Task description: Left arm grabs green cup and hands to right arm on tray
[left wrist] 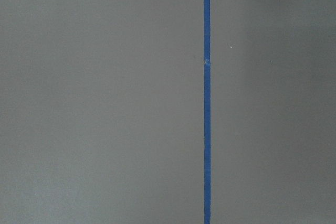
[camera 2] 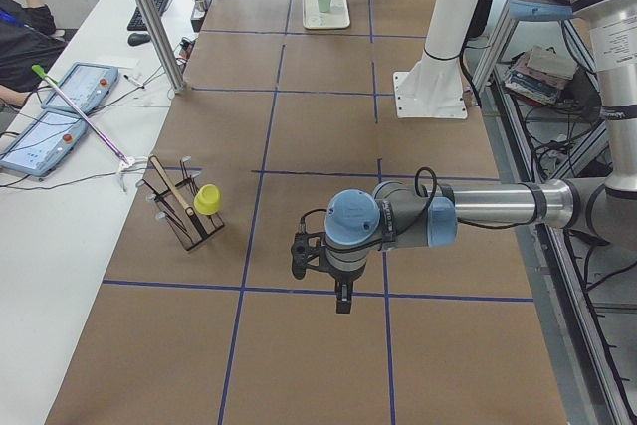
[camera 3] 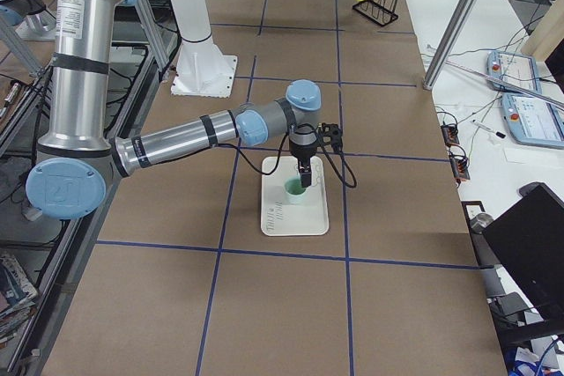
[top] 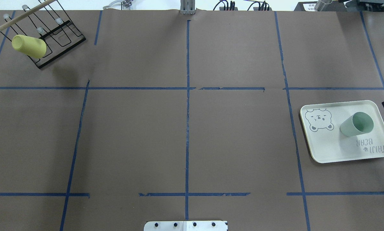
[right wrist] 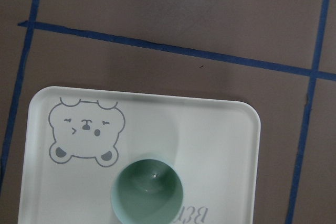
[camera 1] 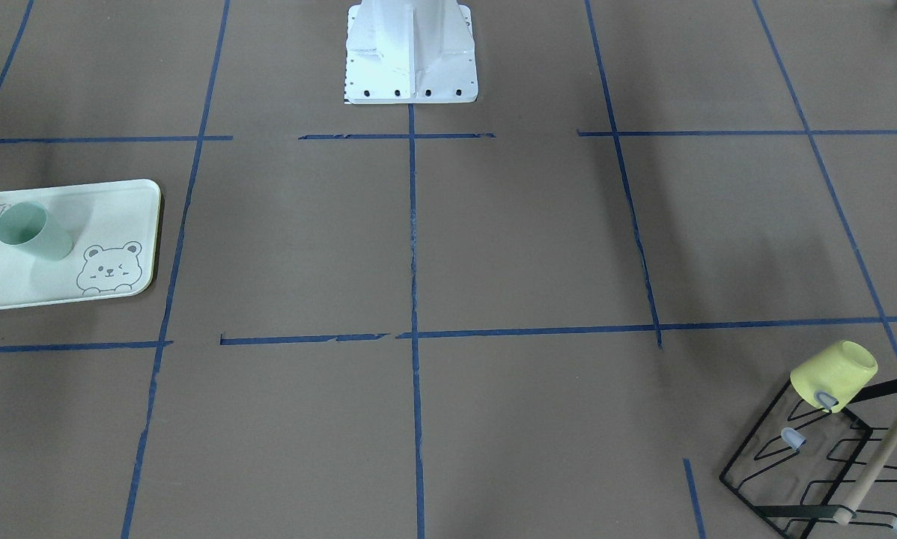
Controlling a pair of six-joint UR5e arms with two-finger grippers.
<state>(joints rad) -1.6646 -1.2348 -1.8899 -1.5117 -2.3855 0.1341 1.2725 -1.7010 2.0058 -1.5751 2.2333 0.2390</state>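
From across the table, we see the green cup [camera 1: 33, 230] standing upright and free on the tray [camera 1: 119, 202], at the end away from the winking bear drawing [camera 1: 110, 268]. At the opposite corner, a yellow cup [camera 1: 834, 373] hangs on a black wire rack [camera 1: 763, 464].

The overhead view gives us the same layout, with the green cup beside the tray's lettering.

From the table's left end, we find the left gripper [camera 2: 339, 296] pointing down over bare brown paper, well apart from the tray. We cannot tell how its jaws stand.

From the right end, the right gripper [camera 3: 302, 180] hangs above the green cup, and its jaws too are beyond telling.

The left wrist camera shows us only paper and blue tape [left wrist: 207, 103].

The right wrist camera looks straight down into the green cup's open mouth, on the tray.
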